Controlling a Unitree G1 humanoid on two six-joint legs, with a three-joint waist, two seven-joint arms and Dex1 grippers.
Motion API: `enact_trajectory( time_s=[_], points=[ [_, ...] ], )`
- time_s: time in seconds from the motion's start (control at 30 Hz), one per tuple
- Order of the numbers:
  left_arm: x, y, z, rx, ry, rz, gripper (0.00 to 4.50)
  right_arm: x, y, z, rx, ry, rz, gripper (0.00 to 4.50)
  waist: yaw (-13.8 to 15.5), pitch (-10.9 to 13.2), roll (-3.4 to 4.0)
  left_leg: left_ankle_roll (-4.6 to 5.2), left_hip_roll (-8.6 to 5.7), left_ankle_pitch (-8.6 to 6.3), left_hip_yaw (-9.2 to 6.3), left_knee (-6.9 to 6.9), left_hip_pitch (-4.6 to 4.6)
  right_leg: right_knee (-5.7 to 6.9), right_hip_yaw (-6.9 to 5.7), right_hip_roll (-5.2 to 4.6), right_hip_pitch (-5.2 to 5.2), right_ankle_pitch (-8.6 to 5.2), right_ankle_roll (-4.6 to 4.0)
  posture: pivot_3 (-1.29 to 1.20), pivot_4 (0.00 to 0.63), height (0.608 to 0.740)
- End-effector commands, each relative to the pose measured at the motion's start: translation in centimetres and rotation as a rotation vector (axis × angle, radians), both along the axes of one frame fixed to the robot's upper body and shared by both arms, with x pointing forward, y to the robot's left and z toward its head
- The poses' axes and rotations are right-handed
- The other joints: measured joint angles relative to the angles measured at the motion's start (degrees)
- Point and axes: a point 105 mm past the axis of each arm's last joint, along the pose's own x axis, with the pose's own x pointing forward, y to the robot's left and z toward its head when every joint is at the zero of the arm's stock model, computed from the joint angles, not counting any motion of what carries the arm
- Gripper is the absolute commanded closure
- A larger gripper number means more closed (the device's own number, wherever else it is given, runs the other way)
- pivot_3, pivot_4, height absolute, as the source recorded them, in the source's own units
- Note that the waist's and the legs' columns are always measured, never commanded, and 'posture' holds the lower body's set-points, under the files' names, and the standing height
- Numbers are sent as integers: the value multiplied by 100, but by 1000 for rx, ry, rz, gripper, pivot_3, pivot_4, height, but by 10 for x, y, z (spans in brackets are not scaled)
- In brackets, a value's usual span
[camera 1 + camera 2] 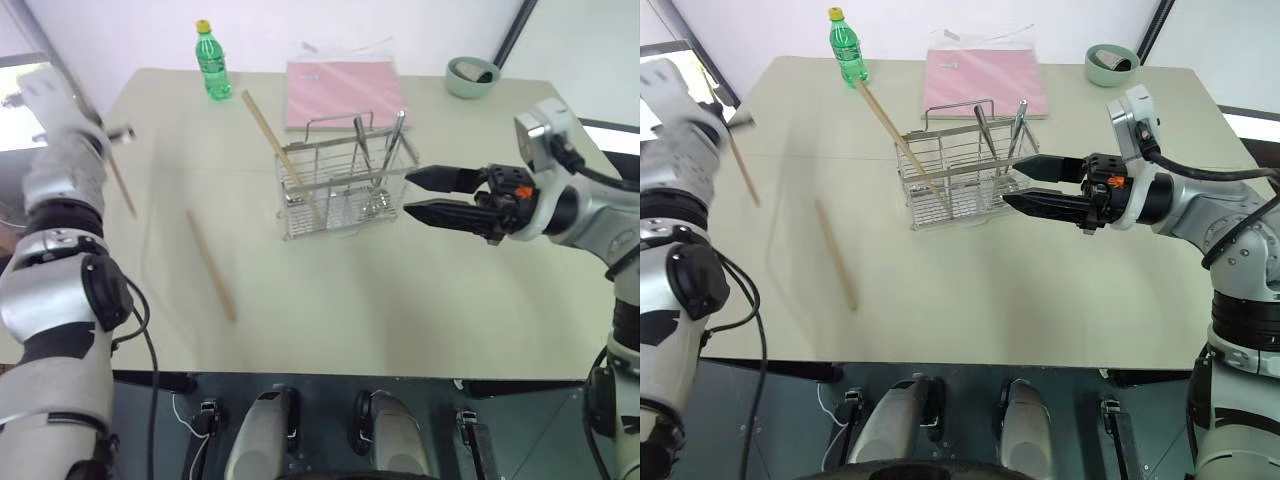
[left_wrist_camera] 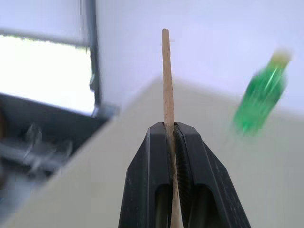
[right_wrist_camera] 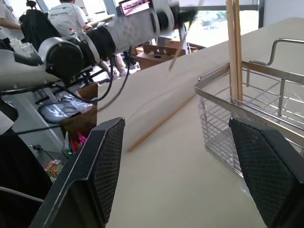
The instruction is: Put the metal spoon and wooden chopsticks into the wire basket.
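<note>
Blurred left gripper (image 2: 170, 142), clamped on one thin wooden chopstick (image 2: 166, 80), probably above the table's (image 1: 400, 320) left edge; right gripper (image 1: 425, 195) gapes empty beside the wire basket (image 1: 340, 190).

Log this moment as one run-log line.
left gripper: shut on chopstick, raised | right gripper: open beside wire basket | one chopstick on table

The left arm is raised at the robot's left, its gripper (image 2: 170, 142) pinched tight on a chopstick (image 2: 166, 85) that sticks out past the fingertips. The right arm is bent across the front, its gripper (image 1: 422, 195) pointing level toward the robot's left with the two fingers parted and nothing between them.
</note>
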Motion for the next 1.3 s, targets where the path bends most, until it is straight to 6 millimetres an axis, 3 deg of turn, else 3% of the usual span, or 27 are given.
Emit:
enact_trajectory(
  time_s=[0.03, 0.17, 0.3, 0.5, 0.7, 0.83, 1.03, 1.13, 1.3],
  points=[
    [-23, -61, 77, -104, -314, -274, 4467, -4, -7, 11, 14, -36, -29, 901, 59, 0, -1, -1, 0, 1, -15, 1, -8, -25, -12, 1, 11, 11, 7, 0, 150, 686],
    [-35, -131, 91, -123, -365, -501, 4467, -3, -9, 10, 21, -35, -63, 901, 2, -1, 0, 4, -12, 0, -1, 5, -12, -67, -6, 2, 27, 44, 33, 0, 150, 686],
    [-36, -181, 75, -69, -317, -598, 4467, -4, -12, 12, 44, -29, -97, 901, -17, -1, 0, 24, -8, 12, 6, 3, -13, -61, -4, 13, 23, 45, 35, 0, 150, 686],
    [-31, -217, 34, 26, -223, -646, 4467, -7, -17, 10, 57, -17, -145, 901, -10, -7, 7, 57, 6, -8, 31, 2, 33, -60, 13, 22, 54, 47, 31, 0, 150, 686],
    [-36, -197, 53, 58, -280, -590, 4467, -7, -18, 11, 81, -12, -167, 901, -1, -14, 16, 54, 6, -14, 23, 7, 36, -77, 11, 20, 66, 47, 30, 0, 150, 686],
    [-29, -171, 59, 84, -284, -500, 4467, -5, -16, 13, 93, -13, -167, 901, -16, -13, 16, 67, 6, -7, 28, 1, 32, -66, 12, 21, 53, 48, 29, 0, 150, 686],
    [-40, -133, 97, 119, -380, -387, 4467, -1, -15, 15, 97, -15, -156, 901, -10, -7, 9, 70, 7, 0, 32, 5, -1, -54, 14, 23, 17, 50, 26, 0, 150, 686],
    [-50, -130, 115, 123, -427, -396, 4467, 1, -15, 15, 97, -14, -155, 901, 9, -7, 9, 71, 5, -1, 30, 6, -11, -60, 13, 22, 12, 50, 26, 0, 150, 686],
    [-58, -134, 128, 71, -455, -436, 4467, 2, -15, 14, 100, -11, -152, 901, 3, -7, 9, 69, 0, 0, 31, 6, -11, -64, 13, 18, 17, 50, 29, 0, 150, 686]
  ],
)
